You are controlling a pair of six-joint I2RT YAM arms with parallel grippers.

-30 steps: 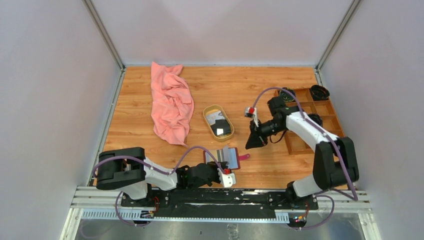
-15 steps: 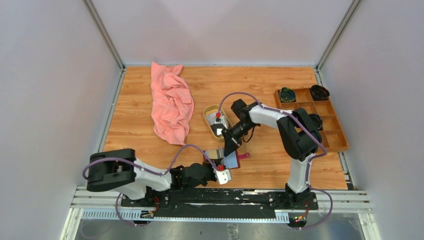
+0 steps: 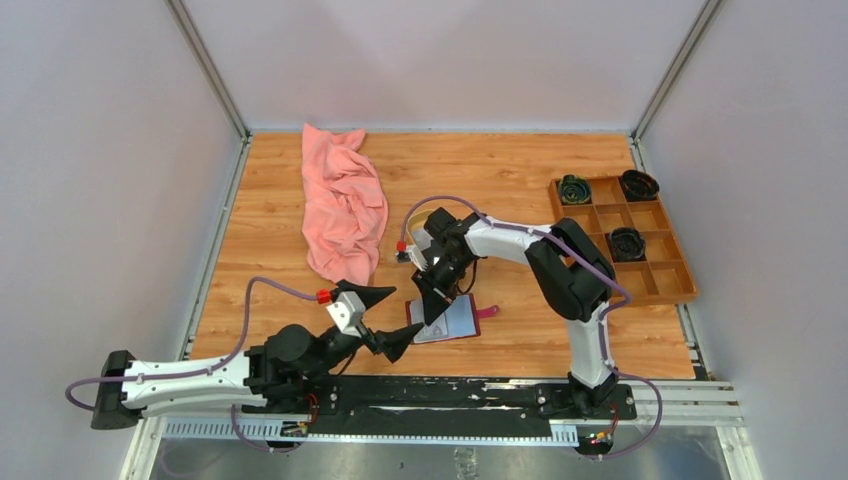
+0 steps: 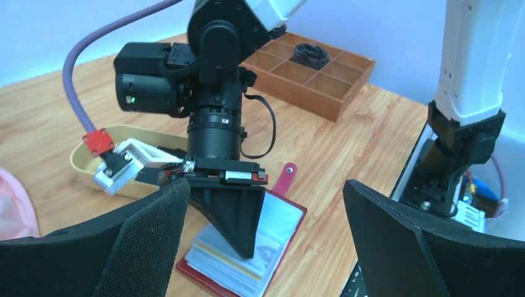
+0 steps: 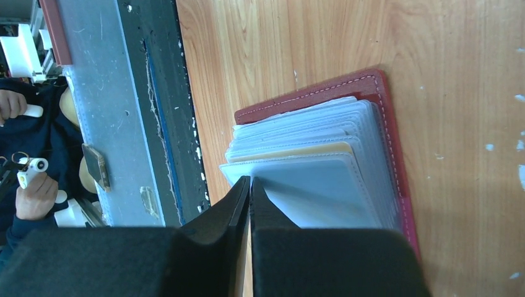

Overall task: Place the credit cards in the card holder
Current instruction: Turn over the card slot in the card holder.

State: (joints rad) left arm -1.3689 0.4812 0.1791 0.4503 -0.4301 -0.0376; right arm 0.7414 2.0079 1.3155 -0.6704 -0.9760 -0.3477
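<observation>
The card holder looks like stitched dark red leather with glossy clear plastic sleeves, on a smooth wood-grain table.

A wood-grain tabletop fills the middle of the top view. Plain pale grey walls enclose it at the back and on both sides, meeting at slanted metal corner posts in the upper left and upper right. A silver metal rail runs along the bottom. The light is soft and even.
</observation>
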